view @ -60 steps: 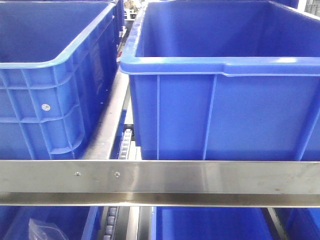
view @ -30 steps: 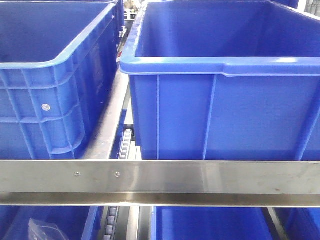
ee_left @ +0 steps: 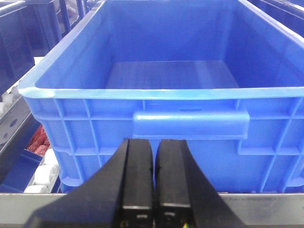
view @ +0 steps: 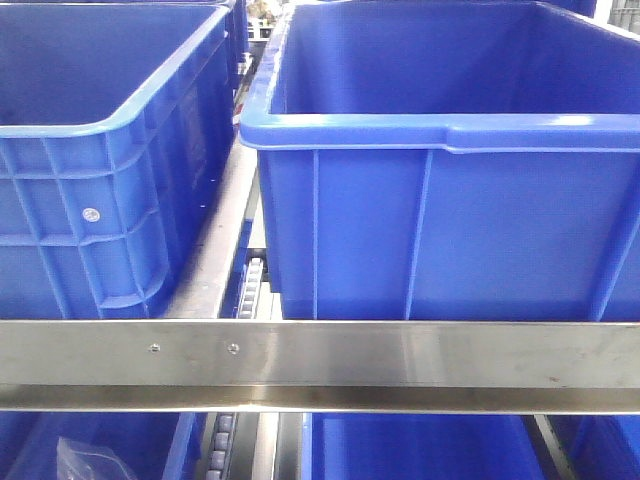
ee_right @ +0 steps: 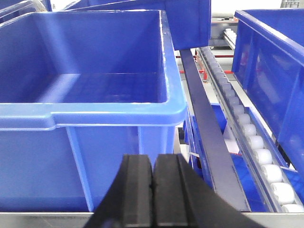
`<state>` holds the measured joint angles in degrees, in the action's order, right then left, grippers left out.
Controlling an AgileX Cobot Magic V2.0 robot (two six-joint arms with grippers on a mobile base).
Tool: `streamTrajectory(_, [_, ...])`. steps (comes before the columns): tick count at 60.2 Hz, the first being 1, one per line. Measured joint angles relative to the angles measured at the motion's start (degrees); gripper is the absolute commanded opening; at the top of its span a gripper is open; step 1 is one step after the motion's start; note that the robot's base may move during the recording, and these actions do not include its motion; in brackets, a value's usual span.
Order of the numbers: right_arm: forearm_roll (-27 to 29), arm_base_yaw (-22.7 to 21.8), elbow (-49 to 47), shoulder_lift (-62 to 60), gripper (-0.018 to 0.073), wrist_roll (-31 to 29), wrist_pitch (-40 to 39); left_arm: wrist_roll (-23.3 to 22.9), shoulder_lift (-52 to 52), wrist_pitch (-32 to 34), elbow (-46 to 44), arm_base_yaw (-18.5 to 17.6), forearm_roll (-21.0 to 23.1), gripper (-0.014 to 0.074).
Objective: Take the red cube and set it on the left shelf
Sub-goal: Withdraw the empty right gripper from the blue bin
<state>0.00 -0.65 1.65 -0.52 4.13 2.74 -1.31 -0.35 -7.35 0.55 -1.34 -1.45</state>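
Observation:
The red cube is not in any view. The left shelf (view: 320, 365) is a brushed steel rack whose flat front rail, with two small screws, crosses the front view. Its rail also shows as a grey strip low in the left wrist view (ee_left: 266, 209). My left gripper (ee_left: 155, 142) is shut with nothing between its fingers, facing the front wall of a big blue crate (ee_left: 161, 71). My right gripper (ee_right: 153, 159) is shut and empty too, in front of the near right corner of another blue crate (ee_right: 95, 71).
Two large blue crates (view: 100, 200) (view: 440, 220) stand side by side on the rack, with a roller track (view: 250, 285) between them. White rollers (ee_right: 256, 142) run along the right. More blue bins sit below the rail (view: 420, 450). Reddish items (ee_left: 35, 140) lie in a lower bin at left.

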Motion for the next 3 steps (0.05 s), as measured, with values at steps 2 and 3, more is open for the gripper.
streamTrajectory(2, [0.00, 0.00, 0.00, 0.00, 0.0048, 0.00, 0.00, 0.00, 0.00, 0.00, 0.00, 0.00, 0.00, 0.0101])
streamTrajectory(3, [0.00, 0.00, 0.00, 0.00, 0.0048, 0.00, 0.00, 0.00, 0.00, 0.00, 0.00, 0.00, 0.00, 0.0101])
